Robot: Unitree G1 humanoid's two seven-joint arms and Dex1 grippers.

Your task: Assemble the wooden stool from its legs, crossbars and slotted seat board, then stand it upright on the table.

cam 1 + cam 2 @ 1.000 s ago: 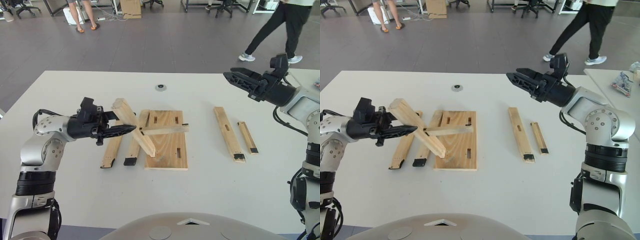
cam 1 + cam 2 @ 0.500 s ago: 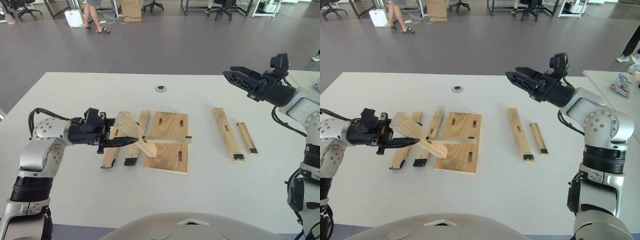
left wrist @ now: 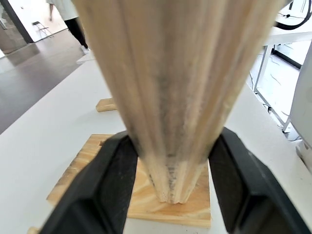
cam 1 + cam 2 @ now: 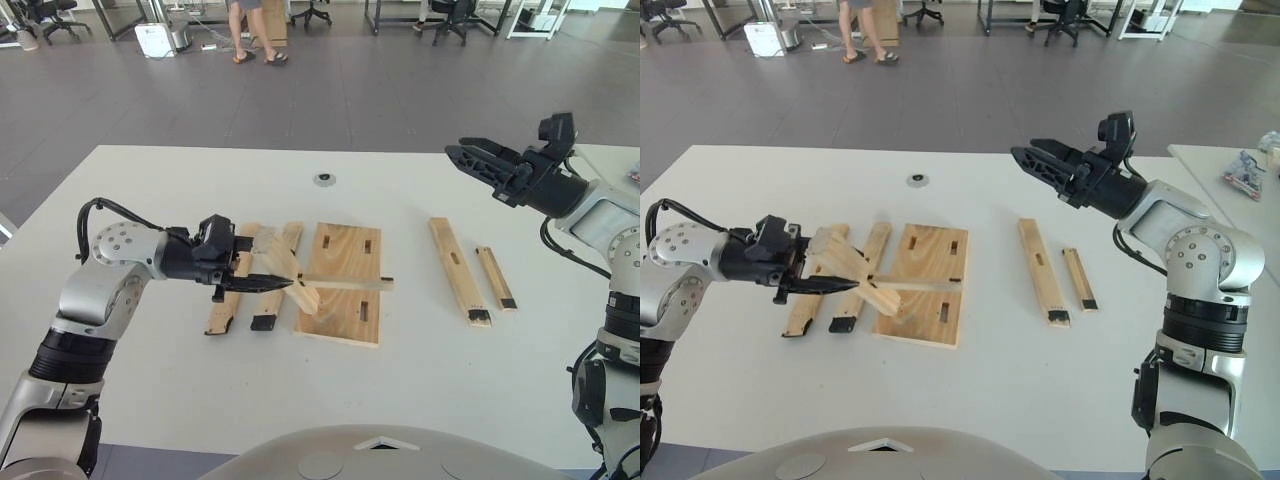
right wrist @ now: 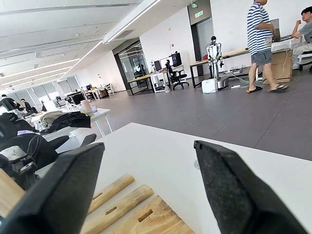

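My left gripper (image 4: pixel 281 283) is shut on a wooden leg (image 4: pixel 283 268) that slants down to the left edge of the slotted seat board (image 4: pixel 348 300). A thin crossbar (image 4: pixel 350 283) sticks out of this leg to the right, over the board. In the left wrist view the leg (image 3: pixel 170 97) sits between both fingers (image 3: pixel 102 190). Two more legs (image 4: pixel 224 300) (image 4: pixel 277 292) lie flat left of the board. Another leg (image 4: pixel 455 268) and a short crossbar (image 4: pixel 495 276) lie to its right. My right gripper (image 4: pixel 466 158) hangs open high over the back right of the table.
A small round metal fitting (image 4: pixel 323 179) sits in the white table (image 4: pixel 140 190) at the back centre. The right wrist view looks between my open fingers (image 5: pixel 53 195) at the flat legs (image 5: pixel 113 188) and board (image 5: pixel 158 219).
My left gripper has carried the leg with its crossbar down and to the right, so its lower end now meets the board's left edge. The right arm has hardly moved.
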